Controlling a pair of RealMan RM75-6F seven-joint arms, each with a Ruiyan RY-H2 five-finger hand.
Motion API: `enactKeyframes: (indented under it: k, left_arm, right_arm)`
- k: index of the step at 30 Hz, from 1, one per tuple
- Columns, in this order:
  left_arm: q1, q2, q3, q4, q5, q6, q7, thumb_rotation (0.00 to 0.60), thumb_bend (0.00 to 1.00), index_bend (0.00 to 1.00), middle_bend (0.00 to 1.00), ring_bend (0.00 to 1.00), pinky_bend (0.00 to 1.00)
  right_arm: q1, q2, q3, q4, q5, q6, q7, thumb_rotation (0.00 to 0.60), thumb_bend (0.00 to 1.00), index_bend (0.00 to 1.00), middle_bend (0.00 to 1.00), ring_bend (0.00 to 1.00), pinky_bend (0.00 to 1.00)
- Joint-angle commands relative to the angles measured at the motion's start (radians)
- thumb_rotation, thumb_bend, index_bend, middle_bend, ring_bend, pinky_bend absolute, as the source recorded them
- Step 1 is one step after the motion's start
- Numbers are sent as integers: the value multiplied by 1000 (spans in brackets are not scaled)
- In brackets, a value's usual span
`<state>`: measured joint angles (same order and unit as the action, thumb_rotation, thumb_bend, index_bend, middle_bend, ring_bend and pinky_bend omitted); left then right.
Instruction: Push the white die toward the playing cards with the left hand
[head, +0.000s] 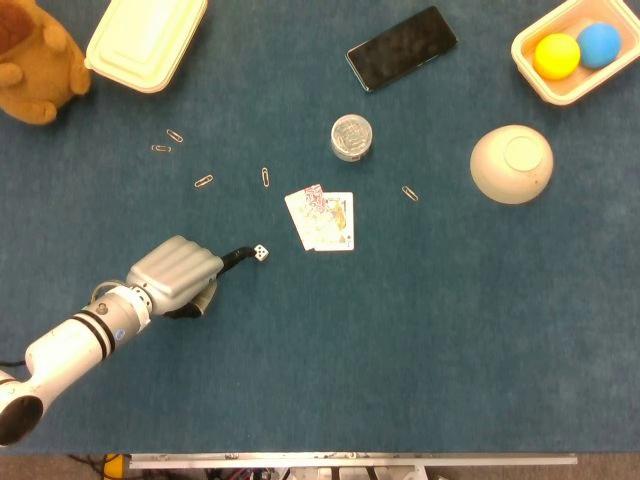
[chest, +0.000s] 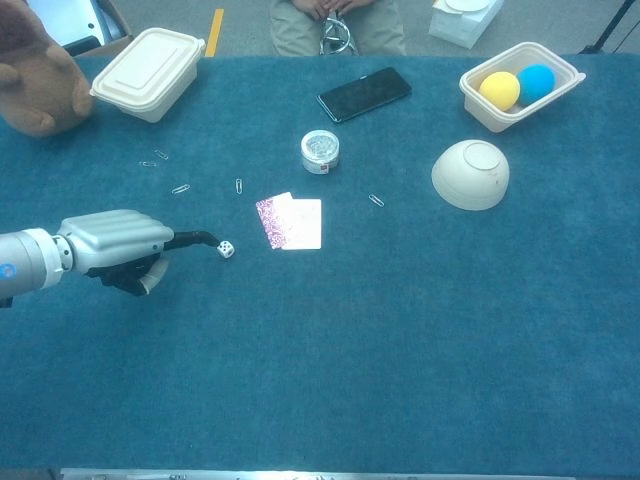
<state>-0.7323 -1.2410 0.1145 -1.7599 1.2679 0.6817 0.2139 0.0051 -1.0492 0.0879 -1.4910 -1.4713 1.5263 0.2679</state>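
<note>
Grey robot hand (head: 178, 272) fisted, fingertip on die (head: 259, 254)

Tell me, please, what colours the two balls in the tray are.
One ball is yellow, the other blue; the head view shows them best.

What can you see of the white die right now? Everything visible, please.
The white die is a small white cube with dark pips, too small to read the face. It sits on the blue carpeted table, apart from the playing cards, which lie up and to its right in the head view. One dark extended fingertip of the left hand is at its left side, touching or nearly so. Nothing else is near it.
</note>
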Motion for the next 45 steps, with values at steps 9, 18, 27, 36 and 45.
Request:
enactKeyframes:
  k: [9,18,27,36,45]
  left_arm:
    - [17,35,-14,-9,-6,44,-7,600,901,52,1000,1000,1000]
    - [117,54,-55,32,33,242,-96,600,898,52,946,886,905]
    - [302,11,-106,143,121,613,-203,600,524,52,626,545,705]
    - [445,33,-102,174,123,793,-156,406,411,114,351,252,247]
    - [524,50,-109,157,137,869,-162,498,410,114,337,237,201]
  right_arm:
    - [2,-3,-1,1,-6,-1,1,600,85,297,295,185,250]
    - [-1,0,0,-8,-7,9,-7,600,85,297,295,185,250]
    - [-3,-5,0,-12,-10,16,-31,600,85,297,295,180,250]
    - [-2,-17,7,-19,-17,38,-94,600,85,297,295,160,250]
    - [5,-26,5,-34,-26,33,-116,600,85,296,295,160,250]
